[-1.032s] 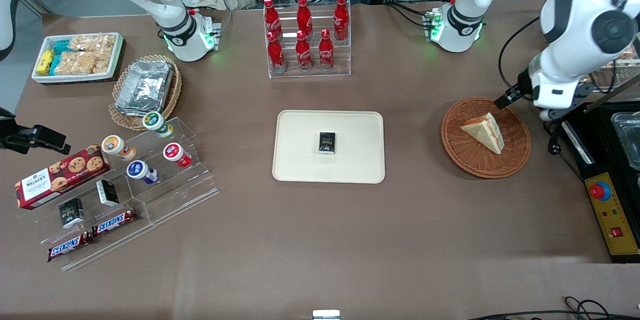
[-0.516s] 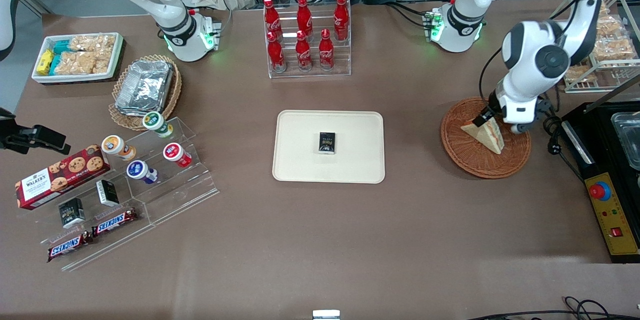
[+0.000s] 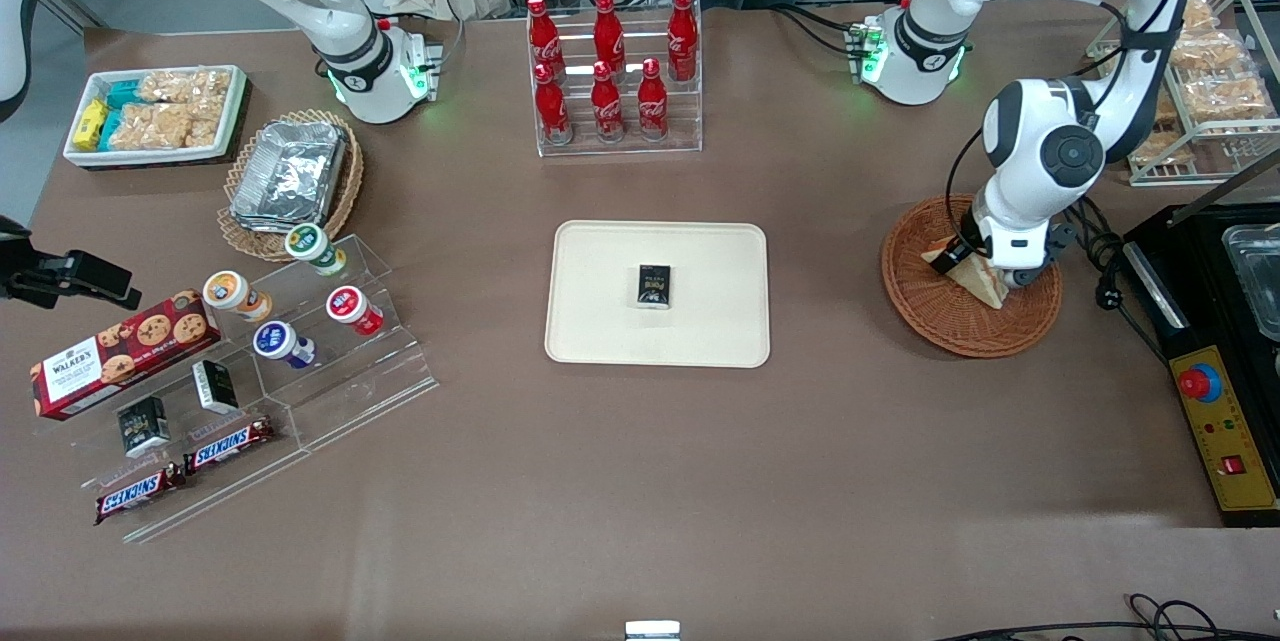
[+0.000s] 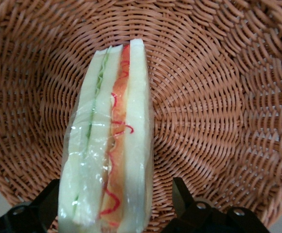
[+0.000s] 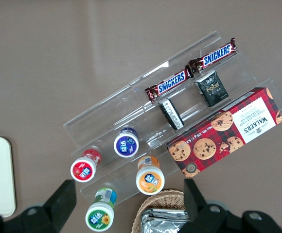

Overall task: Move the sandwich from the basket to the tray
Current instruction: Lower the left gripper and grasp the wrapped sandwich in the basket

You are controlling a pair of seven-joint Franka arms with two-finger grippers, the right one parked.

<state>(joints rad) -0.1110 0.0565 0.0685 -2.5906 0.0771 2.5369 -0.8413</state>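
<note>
The wrapped sandwich (image 3: 987, 284) stands on edge in the reddish-brown wicker basket (image 3: 935, 326), toward the working arm's end of the table. In the left wrist view the sandwich (image 4: 109, 145) shows white bread with green and orange-red layers, and the basket's weave (image 4: 214, 97) surrounds it. My left gripper (image 3: 972, 261) is down in the basket and open. Its fingers (image 4: 181, 196) straddle the sandwich's near end, with a gap showing between one finger and the bread. The gripper's midpoint in the wrist view (image 4: 114, 206) lies on the sandwich. The cream tray (image 3: 600, 321) lies at the table's middle.
A small black box (image 3: 655, 285) sits on the tray. A rack of red cola bottles (image 3: 612, 71) stands farther from the camera than the tray. A black control box with a red button (image 3: 1215, 421) and a wire rack of snacks (image 3: 1205, 91) lie beside the basket.
My left arm has swung in over the basket and come down. The gripper now straddles the sandwich. The sandwich has stayed in the basket.
</note>
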